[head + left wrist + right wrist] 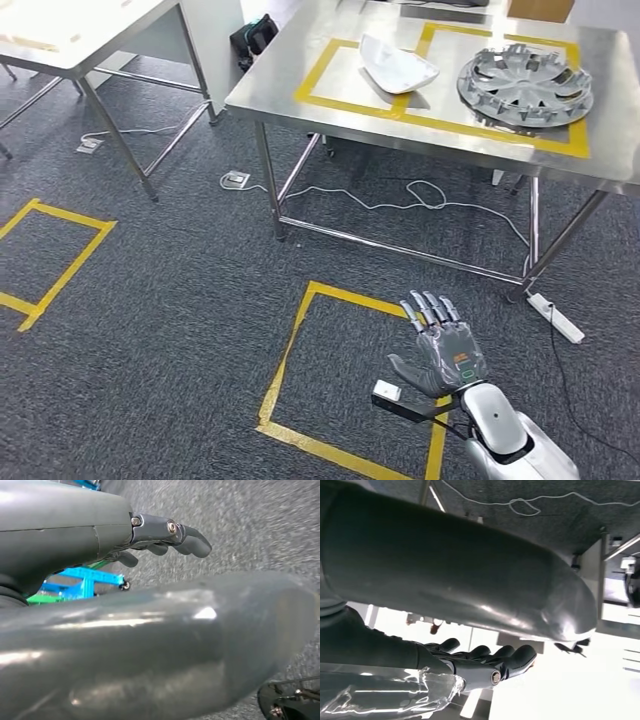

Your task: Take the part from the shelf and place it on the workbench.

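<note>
Low at five o'clock in the head view, the right hand [444, 352] spreads its dark fingers [430, 306] flat and empty above a yellow tape square [302, 320] on grey carpet. Up at one o'clock, the steel tabletop [287, 80] carries a white curved plastic part [396, 66] and, just beside it, a grey wheel cover [524, 85]. The left hand [166, 535] holds nothing, fingers loosely extended.

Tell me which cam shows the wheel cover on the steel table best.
Head view. The wheel cover lies flat on the steel table inside a yellow tape outline, beside a white part. The two wrist views are taken up mostly by the hands, with carpet or table legs behind, and give nothing recognisable of the cover.
</note>
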